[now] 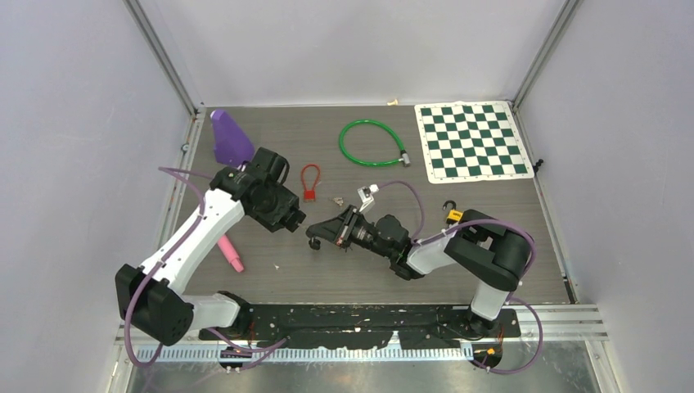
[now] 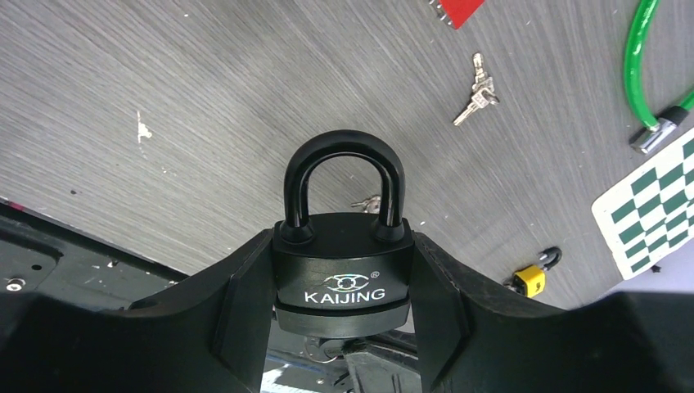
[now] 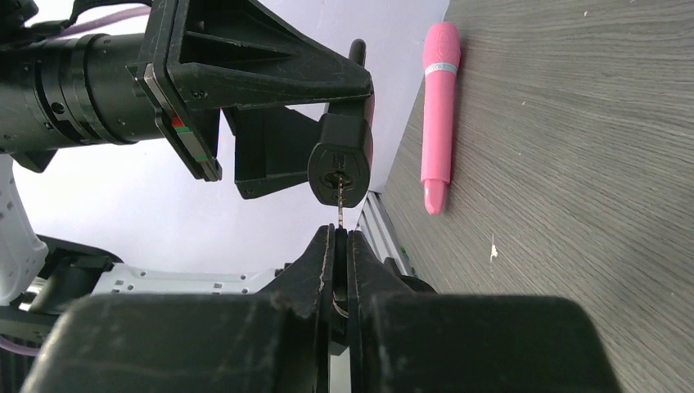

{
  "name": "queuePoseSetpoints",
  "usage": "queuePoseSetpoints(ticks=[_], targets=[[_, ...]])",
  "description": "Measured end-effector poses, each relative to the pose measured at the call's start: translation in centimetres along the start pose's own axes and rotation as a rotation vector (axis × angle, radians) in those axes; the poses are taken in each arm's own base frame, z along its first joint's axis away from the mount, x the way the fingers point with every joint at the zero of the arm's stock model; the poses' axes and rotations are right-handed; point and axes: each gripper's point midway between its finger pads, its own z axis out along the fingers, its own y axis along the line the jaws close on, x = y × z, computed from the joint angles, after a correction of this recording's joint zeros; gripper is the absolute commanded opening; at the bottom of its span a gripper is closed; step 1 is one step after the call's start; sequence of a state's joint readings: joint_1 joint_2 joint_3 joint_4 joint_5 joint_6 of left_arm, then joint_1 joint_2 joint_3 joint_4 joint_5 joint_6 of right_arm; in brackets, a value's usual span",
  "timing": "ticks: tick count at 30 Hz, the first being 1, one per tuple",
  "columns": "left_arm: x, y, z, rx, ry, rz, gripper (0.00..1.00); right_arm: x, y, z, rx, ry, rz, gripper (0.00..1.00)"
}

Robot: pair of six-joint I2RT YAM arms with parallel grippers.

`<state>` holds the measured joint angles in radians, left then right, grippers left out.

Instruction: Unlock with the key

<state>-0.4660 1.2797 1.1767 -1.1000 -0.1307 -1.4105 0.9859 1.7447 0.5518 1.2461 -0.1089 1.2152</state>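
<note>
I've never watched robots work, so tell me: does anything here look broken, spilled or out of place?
Nothing stands out. The left pincer grips the padlock squarely, and the right pincer holds the key straight at its keyhole.

the left arm (image 1: 190, 241) rises from its base at the near left and reaches forward and inward, wrist bent toward the middle. the left gripper (image 2: 342, 274) stands part open, its fingers (image 2: 241, 303) pressed against both sides of a padlock (image 2: 342, 286), shackle pointing away from the wrist. the right arm (image 1: 483, 250) folds at the elbow and stretches low to the left. the right gripper (image 3: 340, 237) is pinched tight on a key (image 3: 340, 209), whose blade meets the padlock's keyhole, facing the left gripper
</note>
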Motion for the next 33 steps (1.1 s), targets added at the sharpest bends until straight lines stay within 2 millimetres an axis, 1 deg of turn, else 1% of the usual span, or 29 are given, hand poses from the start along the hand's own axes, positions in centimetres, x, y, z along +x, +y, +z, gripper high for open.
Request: queuePoseSetpoints(ticks=[9, 15, 19, 22, 26, 33], targets=[[-0.5, -1.2, -0.5, 0.060, -0.023, -0.037, 0.00, -0.9, 0.5, 0.3, -0.008, -0.073, 0.032, 0.06], [-0.8, -1.1, -0.3, 0.047, -0.038, -0.027, 0.00, -1.1, 0.1, 0.6, -0.021, -0.051, 0.028, 0.05], [-1.0, -1.7, -0.5, 0.054, -0.040, -0.010, 0.00, -1.7, 0.1, 0.6, -0.045, -0.030, 0.022, 0.06], [-1.1, -1.8, -0.5, 0.055, -0.044, -0.009, 0.00, -1.8, 0.2, 0.7, -0.058, -0.011, -0.032, 0.06], [-1.2, -1.6, -0.3, 0.041, -0.052, -0.003, 0.00, -1.4, 0.0, 0.9, -0.063, 0.003, -0.151, 0.05], [-1.1, -1.5, 0.0, 0.032, -0.049, 0.000, 0.00, -1.3, -0.1, 0.9, -0.028, -0.019, -0.314, 0.05]])
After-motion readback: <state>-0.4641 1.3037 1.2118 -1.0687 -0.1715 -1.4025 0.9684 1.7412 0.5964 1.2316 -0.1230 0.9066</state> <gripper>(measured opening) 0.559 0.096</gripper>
